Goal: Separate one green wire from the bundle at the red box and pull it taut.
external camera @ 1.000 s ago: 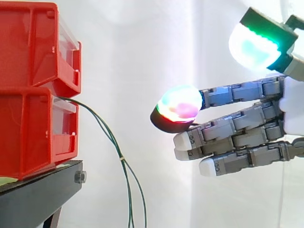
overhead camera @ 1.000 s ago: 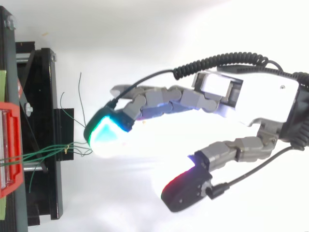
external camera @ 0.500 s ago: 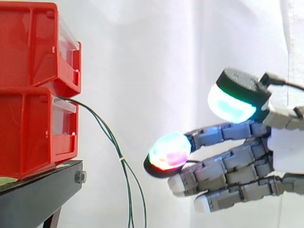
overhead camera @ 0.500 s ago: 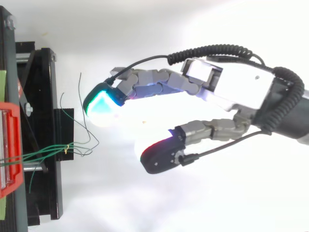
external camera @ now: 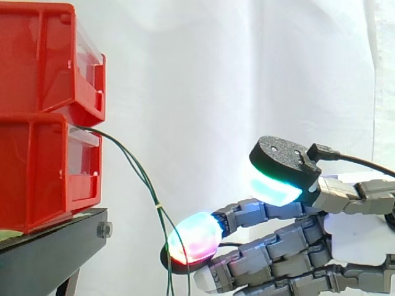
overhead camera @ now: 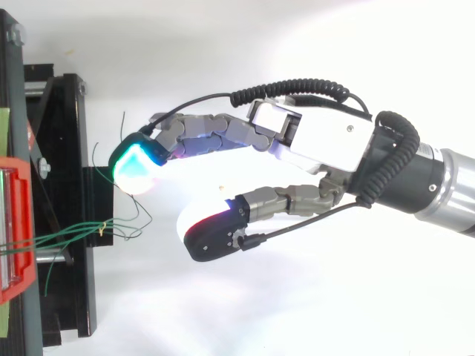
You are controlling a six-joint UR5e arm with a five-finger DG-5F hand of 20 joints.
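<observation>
Several thin green wires (external camera: 133, 163) leave the lower red bin (external camera: 43, 169) and hang down in a loose bundle, held together by a small yellow tie. From above, the green wires (overhead camera: 74, 233) run right from the red bin (overhead camera: 15, 230) across the black stand. My hand (external camera: 355, 237) reaches in low from the right with its fingers stretched toward the hanging wires. Its leading glowing fingertip (external camera: 194, 237) sits right at the wires; I cannot tell whether they touch. The thumb pad (external camera: 278, 169) hovers above the fingers. The hand (overhead camera: 326, 141) is open with nothing between thumb and fingers.
Two red bins are stacked on a black stand (external camera: 55, 246) at the left, the upper red bin (external camera: 43, 61) overhanging slightly. The black stand (overhead camera: 63, 200) has brackets jutting right under the wires. A white curtain hangs behind everything.
The hand has dropped lower and advanced left toward the hanging wires. Its thumb has swung nearer to the fingers. The wires have not moved.
</observation>
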